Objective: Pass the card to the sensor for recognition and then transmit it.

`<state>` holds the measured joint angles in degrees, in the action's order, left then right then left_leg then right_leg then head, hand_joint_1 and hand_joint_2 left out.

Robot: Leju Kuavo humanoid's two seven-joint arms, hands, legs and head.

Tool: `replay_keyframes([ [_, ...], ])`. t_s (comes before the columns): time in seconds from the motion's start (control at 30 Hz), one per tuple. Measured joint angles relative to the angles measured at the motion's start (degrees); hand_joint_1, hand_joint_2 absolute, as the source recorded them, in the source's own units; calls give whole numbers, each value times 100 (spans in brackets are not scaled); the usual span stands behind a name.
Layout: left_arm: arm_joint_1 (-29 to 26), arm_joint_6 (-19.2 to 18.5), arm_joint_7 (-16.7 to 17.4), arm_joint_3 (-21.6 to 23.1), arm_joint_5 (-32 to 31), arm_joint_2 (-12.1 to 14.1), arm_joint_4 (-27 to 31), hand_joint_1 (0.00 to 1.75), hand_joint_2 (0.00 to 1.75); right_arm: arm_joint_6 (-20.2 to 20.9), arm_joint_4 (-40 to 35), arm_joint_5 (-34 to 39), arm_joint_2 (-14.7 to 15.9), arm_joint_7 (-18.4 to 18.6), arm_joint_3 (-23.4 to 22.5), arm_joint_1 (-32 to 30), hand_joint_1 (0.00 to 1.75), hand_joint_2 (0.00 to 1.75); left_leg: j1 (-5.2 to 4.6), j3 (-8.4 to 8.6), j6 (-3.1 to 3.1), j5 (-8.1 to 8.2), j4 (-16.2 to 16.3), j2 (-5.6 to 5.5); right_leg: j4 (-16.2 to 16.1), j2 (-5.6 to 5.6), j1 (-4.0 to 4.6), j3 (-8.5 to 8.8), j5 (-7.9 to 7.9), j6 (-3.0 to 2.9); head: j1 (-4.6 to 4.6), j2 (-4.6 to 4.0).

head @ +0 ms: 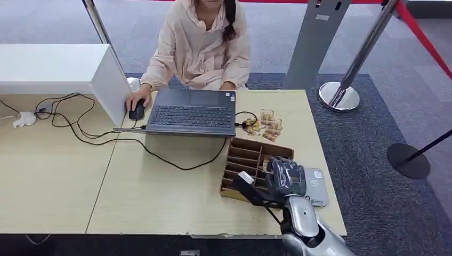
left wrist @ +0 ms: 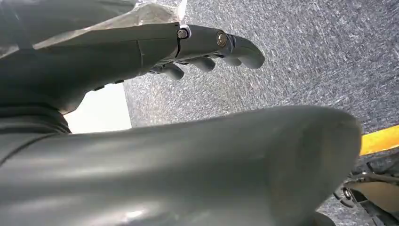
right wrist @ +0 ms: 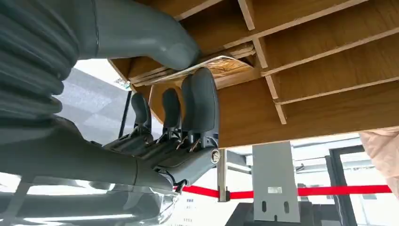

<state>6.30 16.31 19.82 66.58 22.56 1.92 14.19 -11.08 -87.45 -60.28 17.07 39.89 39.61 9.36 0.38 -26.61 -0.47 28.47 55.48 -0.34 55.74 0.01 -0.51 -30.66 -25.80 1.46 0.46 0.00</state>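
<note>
My right robot hand (head: 286, 177) at near right corner of slotted wooden card tray (head: 250, 154) on pale wood bench (head: 160, 186). Thumb and dark fingers (right wrist: 200, 101) pinching thin brown card (right wrist: 214, 65), card in tray slot. Grey flat card sensor (head: 317, 189) just beside tray. My left robot hand (left wrist: 207, 47) over grey carpet, fingers open, nearly straight, holding nothing.

A person (head: 200, 45) sits behind an open laptop (head: 192, 113) on the table (head: 160, 197), one hand on a black mouse (head: 137, 111); black cables (head: 80, 125) trail left; stanchions (head: 341, 93) stand on grey carpet.
</note>
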Motion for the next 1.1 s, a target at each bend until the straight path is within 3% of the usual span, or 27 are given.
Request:
replay_keyframes([
  [0.1,0,-2,-17,0,0,0,0,0,0,-101,31,0,-2,0,11,0,175,175,0,0,0,0,0,0,0,0,0,0,0,0,0,0],
  [1.1,0,15,-50,0,-24,-33,0,0,0,-479,173,-78,-9,0,116,107,175,175,0,3,0,0,0,0,0,0,0,0,0,0,0,0],
])
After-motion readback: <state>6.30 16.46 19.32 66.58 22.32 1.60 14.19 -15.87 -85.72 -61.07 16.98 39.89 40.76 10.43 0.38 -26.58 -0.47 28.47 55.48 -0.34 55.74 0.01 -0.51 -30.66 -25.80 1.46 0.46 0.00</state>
